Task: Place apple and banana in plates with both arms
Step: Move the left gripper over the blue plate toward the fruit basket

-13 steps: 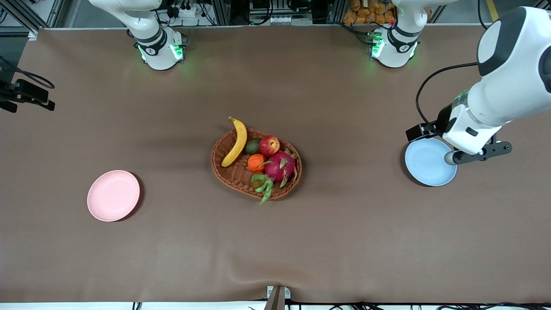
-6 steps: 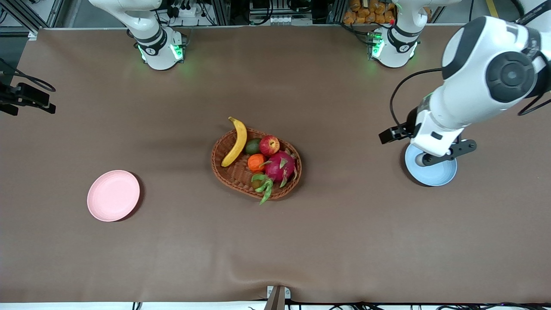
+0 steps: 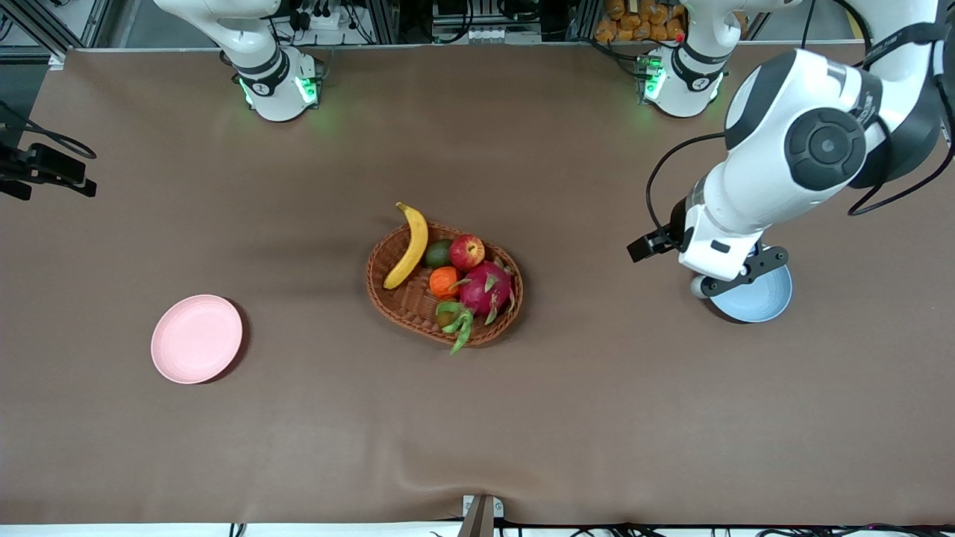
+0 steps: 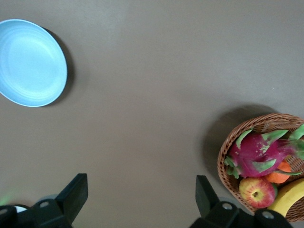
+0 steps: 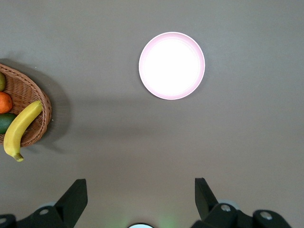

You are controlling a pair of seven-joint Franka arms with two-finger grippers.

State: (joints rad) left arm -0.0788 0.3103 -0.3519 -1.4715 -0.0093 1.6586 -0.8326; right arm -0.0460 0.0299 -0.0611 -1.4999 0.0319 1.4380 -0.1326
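Note:
The red apple and the yellow banana lie in the wicker basket at mid-table. The banana's far tip sticks out over the rim. The blue plate lies toward the left arm's end, the pink plate toward the right arm's end. My left gripper hangs open and empty over bare table between the blue plate and the basket. The left wrist view shows its open gripper, the blue plate, the apple and the banana. My right gripper waits open, high above bare table, with the pink plate and the banana below.
The basket also holds a magenta dragon fruit, an orange tangerine and a green fruit. The brown table cover has a wrinkle at its near edge. Black gear sticks in at the right arm's end.
My left arm has swung from over the blue plate toward the basket, so its gripper now hangs over bare table on the plate's basket side. The fruit and plates have not moved.

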